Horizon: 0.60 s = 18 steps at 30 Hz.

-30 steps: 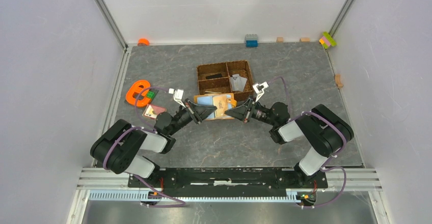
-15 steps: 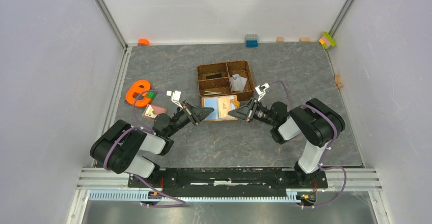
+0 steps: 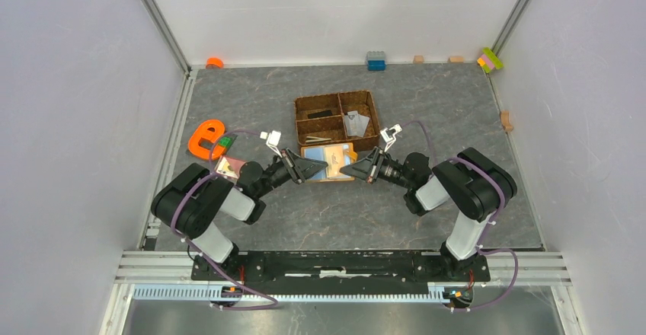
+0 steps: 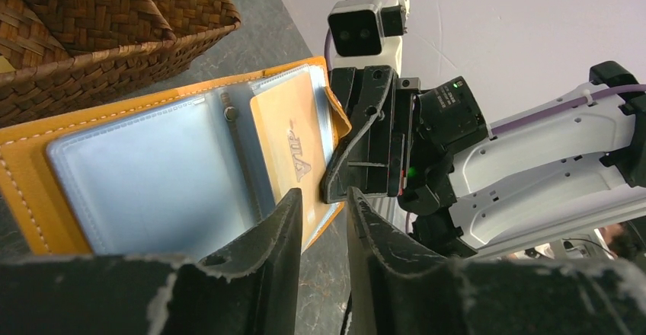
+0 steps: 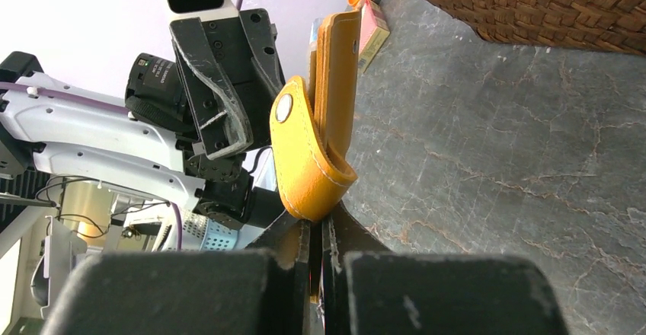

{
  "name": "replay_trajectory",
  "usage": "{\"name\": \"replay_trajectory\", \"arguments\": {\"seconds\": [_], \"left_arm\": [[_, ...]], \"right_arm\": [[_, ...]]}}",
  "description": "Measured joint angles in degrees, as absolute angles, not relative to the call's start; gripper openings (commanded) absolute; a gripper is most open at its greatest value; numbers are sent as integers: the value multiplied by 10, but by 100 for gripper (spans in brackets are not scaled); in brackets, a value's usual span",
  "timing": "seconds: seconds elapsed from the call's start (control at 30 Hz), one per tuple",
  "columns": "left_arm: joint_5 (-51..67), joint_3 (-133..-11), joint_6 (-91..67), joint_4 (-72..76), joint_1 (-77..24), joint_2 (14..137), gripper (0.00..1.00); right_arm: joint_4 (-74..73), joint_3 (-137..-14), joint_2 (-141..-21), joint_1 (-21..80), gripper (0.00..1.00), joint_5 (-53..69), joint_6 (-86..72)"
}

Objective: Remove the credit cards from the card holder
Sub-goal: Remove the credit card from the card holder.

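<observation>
Well, from the top external view, you can see the card holder (image 3: 331,154) held open in the air above the middle of the bench (image 3: 426,122), just beside the near wall of the woven tray (image 3: 298,119). The left end effector (image 3: 323,169) reaches in at its left side and the right end effector (image 3: 344,170) at its right.

In the left wrist view, one beige credit card (image 4: 293,145) sits in a slot of the pale blue lining (image 4: 152,183), on the half nearer the right arm. The left end effector's fingers (image 4: 283,232) are parted by a narrow gap, with nothing clamped between them, and they hover just at the holder's near edge. I'd judge the card to be light, thin, stiff and slick. It is likely snug in a soft pocket, so take it by its exposed edge and draw it along the slot rather than prying it up. The holder looks floppy, so you'll want it braced while you pull.

In the right wrist view, that bracing is in place: the right end effector is clenched on the fold of the snap tab (image 5: 301,160), with its fingertips meeting there. The holder's cover rises from the tab, and the grey bench runs away behind it. I cannot tell how many cards remain inside
</observation>
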State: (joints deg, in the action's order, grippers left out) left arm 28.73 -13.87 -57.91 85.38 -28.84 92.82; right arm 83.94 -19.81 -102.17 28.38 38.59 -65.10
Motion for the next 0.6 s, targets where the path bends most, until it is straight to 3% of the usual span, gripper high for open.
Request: {"name": "replay_trajectory", "arguments": {"seconds": [0.17,0.6], "left_arm": [[288,-140,-584,854,-288,930,46],[265,-140,-581,800,-288,901,46]], "right_arm": [[839,-198,-1022,285,1,386,-651],[839,-198,-1022,285,1,386,-651]]}}
